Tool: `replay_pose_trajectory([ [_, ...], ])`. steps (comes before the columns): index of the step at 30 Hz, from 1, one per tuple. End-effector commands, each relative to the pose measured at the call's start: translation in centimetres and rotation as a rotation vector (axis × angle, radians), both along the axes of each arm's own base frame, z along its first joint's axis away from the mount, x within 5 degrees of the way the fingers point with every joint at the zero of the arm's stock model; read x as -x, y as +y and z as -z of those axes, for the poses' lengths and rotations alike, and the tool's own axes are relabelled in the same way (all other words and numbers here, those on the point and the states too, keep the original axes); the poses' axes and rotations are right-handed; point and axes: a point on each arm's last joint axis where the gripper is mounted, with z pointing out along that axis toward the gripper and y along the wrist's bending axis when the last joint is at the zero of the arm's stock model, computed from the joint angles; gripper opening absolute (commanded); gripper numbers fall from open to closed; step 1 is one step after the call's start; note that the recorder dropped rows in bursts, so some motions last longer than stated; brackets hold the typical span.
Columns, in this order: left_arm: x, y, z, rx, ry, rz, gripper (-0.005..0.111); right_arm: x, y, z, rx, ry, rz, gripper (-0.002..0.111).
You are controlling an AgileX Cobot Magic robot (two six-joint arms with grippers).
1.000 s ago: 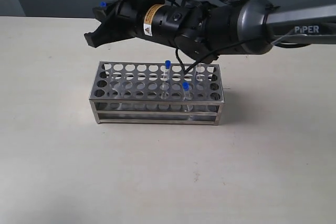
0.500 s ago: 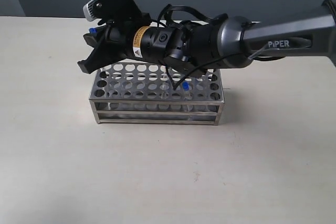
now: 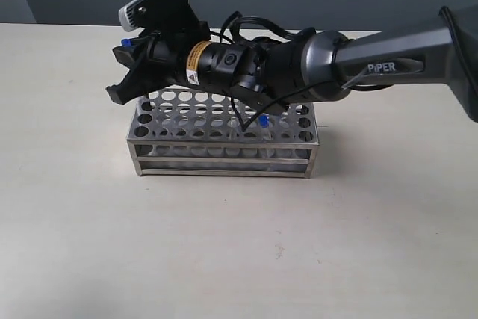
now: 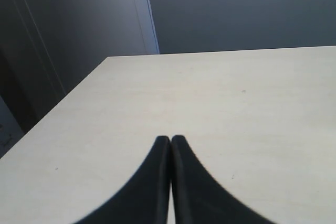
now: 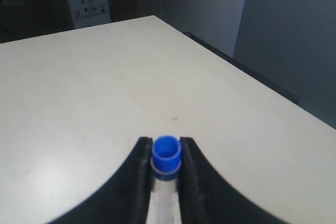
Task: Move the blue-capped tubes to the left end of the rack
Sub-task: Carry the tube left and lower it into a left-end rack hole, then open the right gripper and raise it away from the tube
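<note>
Right gripper (image 5: 166, 144) was clamped on one blue-capped tube (image 5: 167, 156), cap poking out between the fingers. It hung just above the left end of the rack (image 3: 224, 160), apparently lining up a hole there. The tube was not yet in the rack. Another blue cap (image 3: 264, 119) sat toward the rack's right end, under the arm. Left gripper (image 4: 170, 140) was idle with its jaws together. The rack was not in its view.
</note>
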Motion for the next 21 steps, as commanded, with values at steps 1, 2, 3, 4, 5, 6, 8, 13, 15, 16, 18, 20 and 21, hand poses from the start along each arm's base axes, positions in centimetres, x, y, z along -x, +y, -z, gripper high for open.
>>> replay_pose_trajectory([
  [1,0.02,-0.06,-0.24,0.001,-0.016,0.007,0.001,-0.73,-0.15,0.29,0.092,0.011,0.045,0.000],
  [2,0.02,-0.06,-0.24,0.001,-0.016,0.007,0.001,-0.97,-0.09,0.04,0.114,0.005,0.055,0.000],
  [3,0.02,-0.06,-0.24,0.001,-0.016,0.007,0.001,-1.10,-0.08,-0.06,0.126,0.005,0.064,0.000],
  [4,0.02,-0.06,-0.24,0.001,-0.016,0.007,0.001,-1.19,-0.03,-0.22,0.129,0.000,0.066,0.000],
  [5,0.02,-0.06,-0.24,0.001,-0.016,0.007,0.001,-1.22,-0.04,-0.22,0.136,-0.001,0.067,0.000],
  [6,0.02,-0.06,-0.24,0.001,-0.016,0.007,0.001,-1.23,-0.07,-0.17,0.143,0.000,0.069,0.000],
  [8,0.02,-0.06,-0.24,0.001,-0.016,0.007,0.001,-1.27,-0.16,-0.04,0.158,0.005,0.077,0.000],
  [13,0.02,-0.06,-0.24,0.001,-0.016,0.007,0.001,-1.33,-0.19,0.32,0.167,0.020,0.086,0.000],
  [15,0.02,-0.06,-0.24,-0.001,-0.015,0.007,0.001,-1.37,-0.21,0.30,0.152,0.041,0.101,0.000],
  [16,0.02,-0.06,-0.24,-0.001,-0.015,0.007,0.001,-1.39,-0.22,0.28,0.145,0.050,0.107,0.000],
  [18,0.02,-0.06,-0.24,-0.001,-0.015,0.007,0.001,-1.40,-0.22,0.28,0.141,0.055,0.111,0.000],
  [20,0.02,-0.06,-0.24,-0.001,-0.015,0.007,0.001,-1.40,-0.22,0.28,0.141,0.055,0.111,0.000],
  [21,0.02,-0.06,-0.24,-0.001,-0.015,0.007,0.001,-1.40,-0.22,0.28,0.141,0.055,0.111,0.000],
])
